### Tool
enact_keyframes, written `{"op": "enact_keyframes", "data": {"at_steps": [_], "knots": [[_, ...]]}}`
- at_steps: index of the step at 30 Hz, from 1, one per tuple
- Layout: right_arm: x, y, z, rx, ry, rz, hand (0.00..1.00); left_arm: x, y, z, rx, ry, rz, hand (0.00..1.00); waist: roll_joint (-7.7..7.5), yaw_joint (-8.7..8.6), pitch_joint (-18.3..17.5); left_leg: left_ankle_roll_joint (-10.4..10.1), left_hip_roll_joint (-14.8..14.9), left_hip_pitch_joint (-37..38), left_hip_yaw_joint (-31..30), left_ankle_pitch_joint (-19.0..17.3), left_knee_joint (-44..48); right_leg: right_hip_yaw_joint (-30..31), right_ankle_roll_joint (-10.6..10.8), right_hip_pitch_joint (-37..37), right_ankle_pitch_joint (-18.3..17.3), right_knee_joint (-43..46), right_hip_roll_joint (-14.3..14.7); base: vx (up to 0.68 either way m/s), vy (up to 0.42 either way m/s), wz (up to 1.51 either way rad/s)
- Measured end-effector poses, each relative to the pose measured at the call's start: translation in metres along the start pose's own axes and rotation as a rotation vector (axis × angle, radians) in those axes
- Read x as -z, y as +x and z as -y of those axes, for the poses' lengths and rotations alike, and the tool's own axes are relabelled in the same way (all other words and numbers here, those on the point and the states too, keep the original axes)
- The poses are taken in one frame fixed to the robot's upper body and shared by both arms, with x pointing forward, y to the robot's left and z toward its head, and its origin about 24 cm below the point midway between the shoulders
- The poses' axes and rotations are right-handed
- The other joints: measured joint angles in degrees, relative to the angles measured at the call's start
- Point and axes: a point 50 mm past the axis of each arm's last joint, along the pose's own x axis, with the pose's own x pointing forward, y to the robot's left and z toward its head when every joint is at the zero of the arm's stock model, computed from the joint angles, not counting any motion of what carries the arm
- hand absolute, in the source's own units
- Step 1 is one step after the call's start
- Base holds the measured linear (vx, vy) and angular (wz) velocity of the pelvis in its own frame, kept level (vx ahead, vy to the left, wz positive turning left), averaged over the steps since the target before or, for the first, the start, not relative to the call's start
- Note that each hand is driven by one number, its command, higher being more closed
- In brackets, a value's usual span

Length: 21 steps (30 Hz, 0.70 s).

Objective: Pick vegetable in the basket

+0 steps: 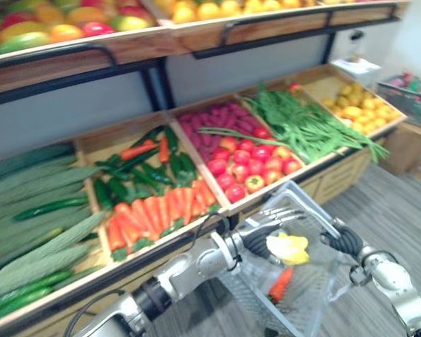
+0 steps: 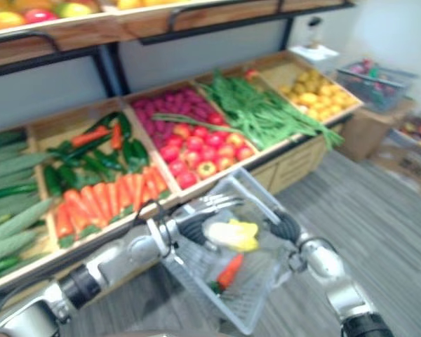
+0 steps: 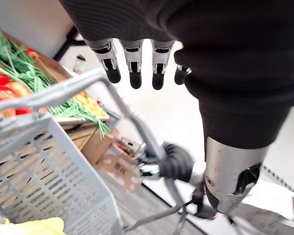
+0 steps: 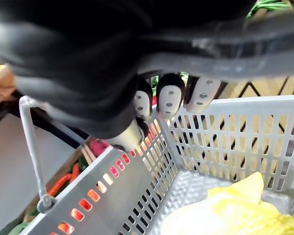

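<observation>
The left hand (image 3: 134,58) is hovering over the basket (image 4: 127,196) with its fingers straight, holding nothing. The right hand (image 3: 175,161) is curling round the basket's handle (image 3: 49,93) and carrying it. Inside, a carrot (image 1: 281,284) is lying with its long axis running from 1 to 7 o'clock, tip pointing toward 1 and green top at 7. A yellow leafy vegetable (image 1: 288,247) is sitting at its 12 o'clock.

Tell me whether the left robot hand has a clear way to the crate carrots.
Probably yes: the left robot hand hovers open and empty over the basket, and the crate carrots lie uncovered beside it.
</observation>
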Motion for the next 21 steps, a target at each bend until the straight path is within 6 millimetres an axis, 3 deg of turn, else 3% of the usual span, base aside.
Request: {"op": "enact_keyframes", "data": {"at_steps": [3, 4, 7, 10, 15, 19, 21], "knots": [[0.040, -0.012, -0.008, 0.071, 0.081, -0.197, 1.00, -0.005, -0.020, -0.007, -0.104, -0.126, -0.020, 0.00, -0.24, 0.09, 0.0, 1.5, -1.3, -3.2, -7.2, 1.1, 0.0, -6.2, 0.4, 1.5, -0.3, -0.7, -2.0, -0.04, 0.025, 1.24], [0.064, -0.022, -0.015, 0.134, 0.152, -0.322, 1.00, -0.005, -0.039, -0.020, -0.200, -0.186, -0.053, 0.00, -0.26, 0.59, -0.1, 2.5, -2.2, -4.9, -11.2, 1.8, 0.0, -9.6, 0.4, 2.5, -0.3, -1.5, -2.8, -0.05, 0.039, 1.29], [0.089, -0.037, -0.027, 0.202, 0.233, -0.473, 1.00, -0.009, -0.057, -0.034, -0.322, -0.239, -0.070, 0.00, -0.30, 1.96, -0.1, 2.6, -3.2, -7.0, -14.8, 2.4, 0.0, -12.7, 0.1, 2.6, -0.8, -2.3, -3.5, -0.04, 0.033, 0.71], [0.102, -0.046, -0.040, 0.236, 0.290, -0.559, 1.00, -0.010, -0.068, -0.039, -0.416, -0.252, -0.097, 0.00, -0.38, 2.90, -0.1, 2.6, -3.8, -7.8, -17.0, 2.7, 0.0, -14.0, 0.1, 2.8, -0.8, -2.3, -3.8, 0.00, 0.029, 0.29], [0.120, -0.066, -0.072, 0.296, 0.413, -0.718, 1.00, 0.000, -0.093, -0.049, -0.766, -0.296, -0.209, 0.00, -0.73, 3.51, -0.2, 2.7, -4.3, -9.0, -21.2, 3.2, 0.0, -17.3, 0.4, 3.7, -1.5, -2.4, -3.9, 0.02, 0.011, 0.32], [0.134, -0.092, -0.094, 0.354, 0.492, -0.864, 1.00, 0.035, -0.137, -0.041, -1.013, -0.260, -0.511, 0.00, -0.88, 4.67, -0.3, 3.0, -5.2, -9.6, -26.4, 3.2, 0.0, -20.9, 0.4, 5.4, -2.6, -2.3, -4.0, 0.04, 0.001, 0.41], [0.137, -0.097, -0.097, 0.379, 0.509, -0.898, 1.00, 0.051, -0.158, -0.029, -1.031, -0.224, -0.678, 0.00, -0.88, 5.12, -0.3, 3.0, -5.7, -9.9, -27.6, 3.2, 0.0, -22.0, 0.4, 5.6, -3.0, -2.2, -4.1, 0.06, 0.015, 0.32]]}}
